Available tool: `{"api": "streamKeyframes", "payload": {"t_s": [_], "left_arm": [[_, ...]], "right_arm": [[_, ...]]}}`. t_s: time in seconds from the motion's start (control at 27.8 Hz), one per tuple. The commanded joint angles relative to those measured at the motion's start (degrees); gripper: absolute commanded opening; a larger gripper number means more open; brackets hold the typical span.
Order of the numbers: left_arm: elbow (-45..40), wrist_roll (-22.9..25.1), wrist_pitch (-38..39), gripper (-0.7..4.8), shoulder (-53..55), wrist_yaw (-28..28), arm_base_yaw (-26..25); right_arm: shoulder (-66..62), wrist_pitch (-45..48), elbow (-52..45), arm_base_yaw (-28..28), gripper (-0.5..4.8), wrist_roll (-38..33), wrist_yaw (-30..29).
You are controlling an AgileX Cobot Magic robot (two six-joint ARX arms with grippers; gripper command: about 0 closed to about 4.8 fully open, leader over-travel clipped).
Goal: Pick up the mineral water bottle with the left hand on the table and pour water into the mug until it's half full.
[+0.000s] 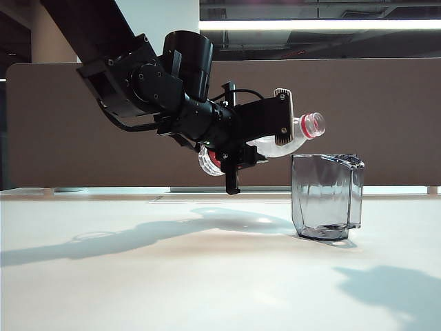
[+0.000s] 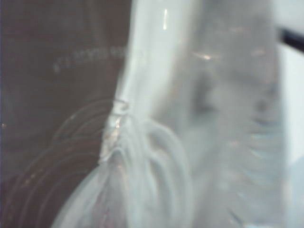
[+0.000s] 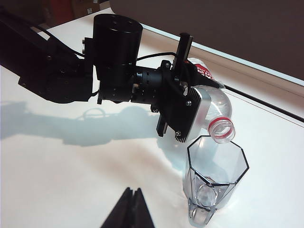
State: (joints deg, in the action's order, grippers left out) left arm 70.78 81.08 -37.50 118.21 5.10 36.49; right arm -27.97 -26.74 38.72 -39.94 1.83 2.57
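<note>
My left gripper (image 1: 258, 148) is shut on the mineral water bottle (image 1: 293, 141), which it holds tipped almost level above the white table (image 1: 172, 276). The bottle has no cap. Its open, red-ringed mouth (image 3: 222, 130) hangs just over the rim of the smoky faceted mug (image 1: 327, 200). No stream of water shows. The right wrist view shows the left gripper (image 3: 187, 85) clamping the bottle's body from both sides, with the mug (image 3: 213, 175) below. Blurred clear plastic of the bottle (image 2: 156, 142) fills the left wrist view and hides the fingers there. My right gripper (image 3: 133, 191) is shut and empty.
A brown partition (image 1: 69, 124) runs along the table's far edge. The left arm's body (image 3: 57, 80) stretches across the table towards the mug. Shadows of the arms lie on the tabletop.
</note>
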Motion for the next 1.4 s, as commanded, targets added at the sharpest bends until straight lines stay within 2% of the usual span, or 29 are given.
{"api": "streamKeyframes", "payload": {"t_s": [0.04, 0.22, 0.32, 1.4], "left_arm": [[0.57, 1.55, -4.66, 1.2, -0.57, 0.17, 0.11], [0.57, 3.28, -5.05, 1.2, -0.55, 0.2, 0.11], [0.57, 6.95, -5.01, 1.2, -0.55, 0.17, 0.09], [0.59, 10.54, -5.01, 1.2, -0.55, 0.17, -1.11]], "right_arm": [[0.02, 0.81, 0.37, 0.0, -0.06, 0.11, -0.13], [0.02, 0.81, 0.37, 0.0, -0.05, 0.11, -0.15], [0.02, 0.79, 0.39, 0.0, -0.05, 0.11, -0.2], [0.02, 0.79, 0.37, 0.0, -0.05, 0.11, -1.22]]}}
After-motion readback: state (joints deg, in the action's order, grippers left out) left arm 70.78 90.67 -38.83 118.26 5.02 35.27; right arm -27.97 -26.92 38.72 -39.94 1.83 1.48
